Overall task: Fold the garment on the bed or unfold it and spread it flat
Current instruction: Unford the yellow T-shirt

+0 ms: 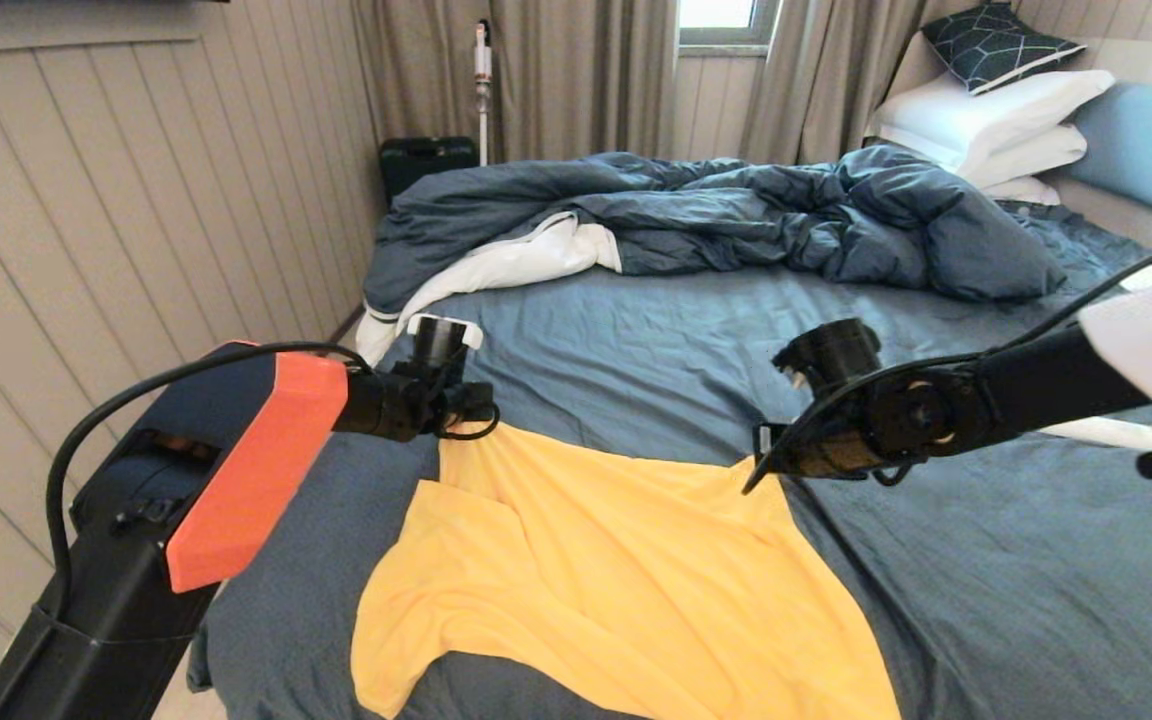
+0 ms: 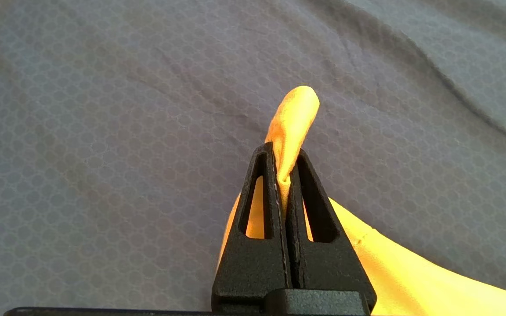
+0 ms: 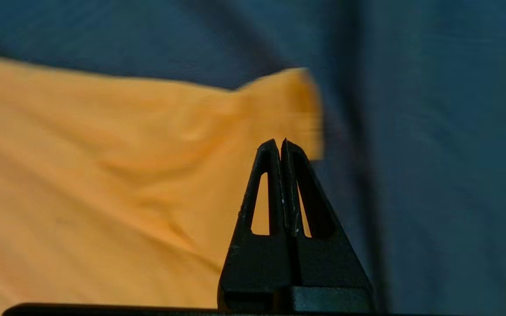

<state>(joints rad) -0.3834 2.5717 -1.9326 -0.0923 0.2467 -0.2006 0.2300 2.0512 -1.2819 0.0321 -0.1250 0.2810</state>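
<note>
The yellow-orange T-shirt (image 1: 606, 570) lies spread on the slate-blue sheet of the bed (image 1: 656, 340), reaching to the near edge. My left gripper (image 1: 456, 428) is at the shirt's far left corner. In the left wrist view this gripper (image 2: 284, 151) is shut on the T-shirt (image 2: 411, 272), and a tongue of fabric sticks out past the tips. My right gripper (image 1: 751, 482) hovers at the far right corner. In the right wrist view the right gripper (image 3: 279, 142) is shut with nothing between its fingers, and the T-shirt (image 3: 103, 184) lies below it.
A rumpled dark blue duvet (image 1: 736, 210) with a white underside is heaped across the far half of the bed. White pillows (image 1: 996, 120) and the light blue headboard (image 1: 1151, 150) are at the far right. A panelled wall (image 1: 136, 220) runs along the left.
</note>
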